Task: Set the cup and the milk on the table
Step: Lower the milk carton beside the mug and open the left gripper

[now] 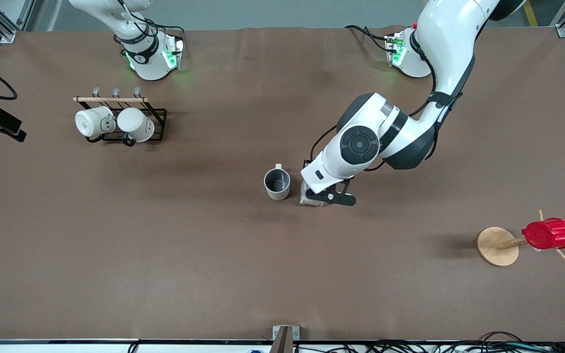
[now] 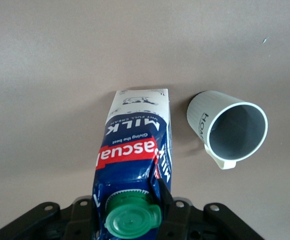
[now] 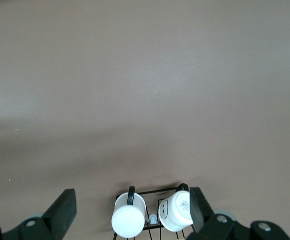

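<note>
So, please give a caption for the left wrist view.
Left pincer shut on the milk, beside the cup on the table.

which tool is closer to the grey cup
Left. The left tool is shut on the milk, right beside the cup. The right tool waits open above the mug rack.

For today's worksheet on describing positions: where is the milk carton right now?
The milk is gripped at its top by the left end effector, near the middle of the table, beside the cup, toward the left arm's end.
</note>
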`<action>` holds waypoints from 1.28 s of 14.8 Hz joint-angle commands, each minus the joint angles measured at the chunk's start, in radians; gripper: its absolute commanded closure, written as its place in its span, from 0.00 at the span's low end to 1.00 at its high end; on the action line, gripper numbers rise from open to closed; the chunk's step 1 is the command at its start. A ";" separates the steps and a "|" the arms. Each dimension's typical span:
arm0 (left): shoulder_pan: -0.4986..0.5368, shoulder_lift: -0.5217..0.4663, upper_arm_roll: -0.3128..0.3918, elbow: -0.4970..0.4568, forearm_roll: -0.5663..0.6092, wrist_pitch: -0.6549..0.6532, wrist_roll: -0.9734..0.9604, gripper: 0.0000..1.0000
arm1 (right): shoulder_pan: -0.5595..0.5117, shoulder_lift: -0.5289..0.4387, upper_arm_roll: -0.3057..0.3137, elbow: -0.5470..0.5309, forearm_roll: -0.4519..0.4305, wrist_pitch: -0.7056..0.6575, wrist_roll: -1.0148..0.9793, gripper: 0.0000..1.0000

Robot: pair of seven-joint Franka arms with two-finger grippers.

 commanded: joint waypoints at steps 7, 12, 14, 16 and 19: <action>0.023 0.032 -0.004 0.018 -0.002 0.028 -0.007 0.74 | -0.010 -0.010 0.006 -0.011 0.024 0.003 -0.013 0.00; 0.015 0.022 -0.009 0.019 0.008 0.027 0.000 0.00 | -0.010 -0.010 0.004 -0.012 0.024 0.001 -0.011 0.00; 0.029 0.010 -0.012 0.022 0.008 0.027 -0.001 0.00 | -0.010 -0.010 0.004 -0.012 0.024 0.001 -0.011 0.00; 0.039 -0.020 -0.010 0.021 0.009 0.027 -0.007 0.00 | -0.012 -0.010 0.004 -0.012 0.024 0.000 -0.011 0.00; 0.082 -0.076 -0.004 0.024 0.009 0.027 0.002 0.00 | -0.010 -0.010 0.004 -0.012 0.025 0.000 -0.013 0.00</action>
